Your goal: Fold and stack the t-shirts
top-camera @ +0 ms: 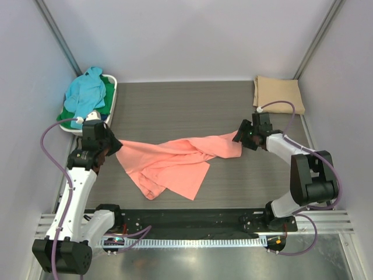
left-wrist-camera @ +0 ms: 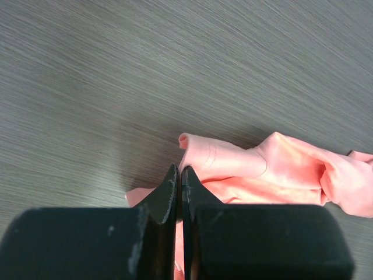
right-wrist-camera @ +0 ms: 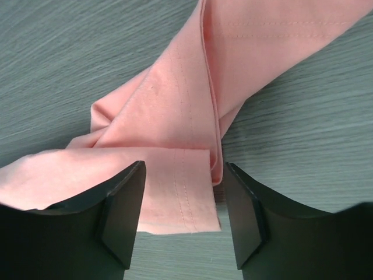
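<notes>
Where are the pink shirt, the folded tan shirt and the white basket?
pink shirt [top-camera: 169, 166]: top view, middle of the crumpled cloth.
tan shirt [top-camera: 278, 93]: top view, centre of the folded square.
white basket [top-camera: 115, 90]: top view, its right rim.

Left arm: white-and-black jointed arm [top-camera: 78, 186], rising from the near edge on the left, wrist turned inward.
Left gripper: black two-finger gripper [top-camera: 112, 146], finger faces [left-wrist-camera: 166, 192] pressed together, pinching an edge of the salmon-pink cloth t-shirt [left-wrist-camera: 245, 163].
Right arm: matching white-and-black jointed arm [top-camera: 282, 144], elbow bent, forearm pointing left toward the middle.
Right gripper: black two-finger gripper [top-camera: 240, 135], jaws apart, held low, its fingers [right-wrist-camera: 125, 198] straddling the shirt's hemmed end without clamping it.
</notes>
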Robot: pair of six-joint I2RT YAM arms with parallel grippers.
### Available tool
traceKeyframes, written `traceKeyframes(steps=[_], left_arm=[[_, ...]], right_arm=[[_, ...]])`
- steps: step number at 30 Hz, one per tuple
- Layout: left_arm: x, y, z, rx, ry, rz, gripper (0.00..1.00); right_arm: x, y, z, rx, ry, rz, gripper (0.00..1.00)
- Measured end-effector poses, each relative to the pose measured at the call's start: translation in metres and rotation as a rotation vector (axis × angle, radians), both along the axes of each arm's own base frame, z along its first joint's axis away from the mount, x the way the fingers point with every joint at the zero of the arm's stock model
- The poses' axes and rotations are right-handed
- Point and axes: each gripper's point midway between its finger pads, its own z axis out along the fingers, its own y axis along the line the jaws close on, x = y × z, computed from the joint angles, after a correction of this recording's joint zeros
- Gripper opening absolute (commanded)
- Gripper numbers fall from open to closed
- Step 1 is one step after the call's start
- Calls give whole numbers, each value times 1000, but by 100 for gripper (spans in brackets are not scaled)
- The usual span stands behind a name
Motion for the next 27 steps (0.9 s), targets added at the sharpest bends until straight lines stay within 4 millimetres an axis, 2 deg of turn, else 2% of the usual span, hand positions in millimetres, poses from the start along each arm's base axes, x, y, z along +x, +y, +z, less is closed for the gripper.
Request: traceKeyframes(steps=[4,5,7,8,10,11,14,17,19,21,22,23,25,27], left_arm=[[0,0,0,0,0,0,0],[0,0,0,0,0,-1,0],[0,0,0,-1,0,-1,0],[0,0,0,-1,0,-1,0],[0,0,0,-1,0,-1,0],[0,0,0,-1,0,-1,0],[0,0,0,-1,0,-1,0],[0,1,0,2,0,2,0],[-1,1,2,5,4,4,0],[-2,2,11,10,-5,8,0],[-2,3,21,15,-22,10,0],[-2,4,34,21,-46,8,0],[-1,6,67,31,-114,11,0],[-1,8,117,38,-235,11,0]], right_arm=[[1,5,-13,18,26,15,52],[1,6,-14,24,29,19,44],[3,8,-14,34,25,22,33],[4,9,-13,40,20,23,23],[5,10,-11,46,11,26,14],[5,11,-11,50,10,27,6],[4,11,-6,52,2,31,1],[0,10,11,42,-27,44,1],[-3,8,33,29,-62,56,1],[-2,6,71,20,-142,68,1],[-2,5,96,14,-198,74,1],[-2,4,120,10,-249,79,1],[-3,3,185,6,-398,88,1],[-12,0,254,4,-560,93,1]])
